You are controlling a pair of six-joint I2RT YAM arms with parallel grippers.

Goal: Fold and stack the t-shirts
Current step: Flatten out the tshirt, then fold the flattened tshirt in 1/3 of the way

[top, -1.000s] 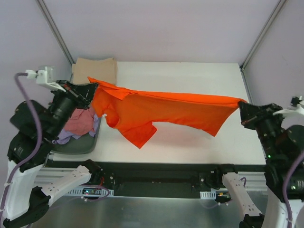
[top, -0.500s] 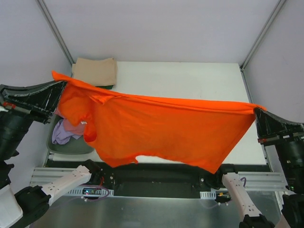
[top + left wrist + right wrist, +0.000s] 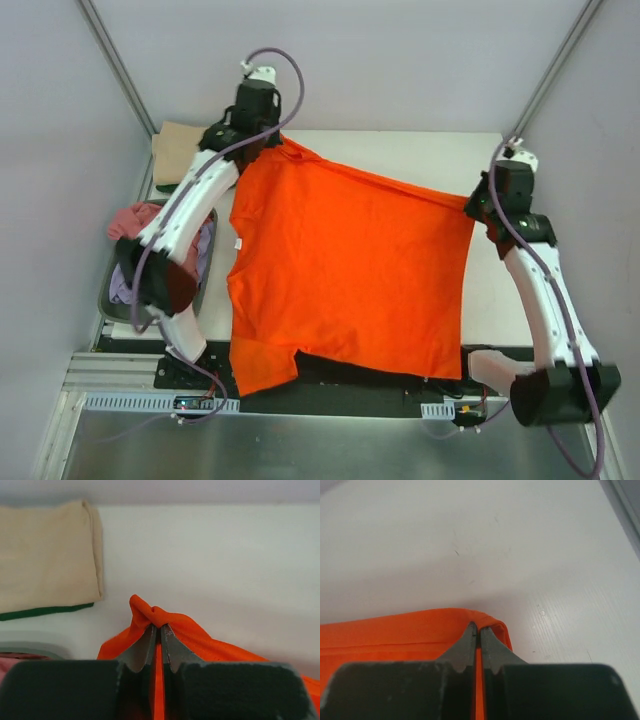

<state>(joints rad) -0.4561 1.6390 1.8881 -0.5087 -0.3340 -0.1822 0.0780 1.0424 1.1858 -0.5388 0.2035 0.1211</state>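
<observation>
Orange shirt [image 3: 350, 270] is spread over the table [image 3: 400, 155], its near part hanging past the front edge. The left gripper [image 3: 157, 630] and the right gripper [image 3: 477, 631] each pinch one far corner. This looks like the flattening step; next they probably must lay the corners down, let go, then fold.

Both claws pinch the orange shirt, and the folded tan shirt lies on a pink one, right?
Not pink: the left wrist view shows a dark green shirt under the tan shirt. The left gripper and right gripper do pinch the orange shirt.
</observation>
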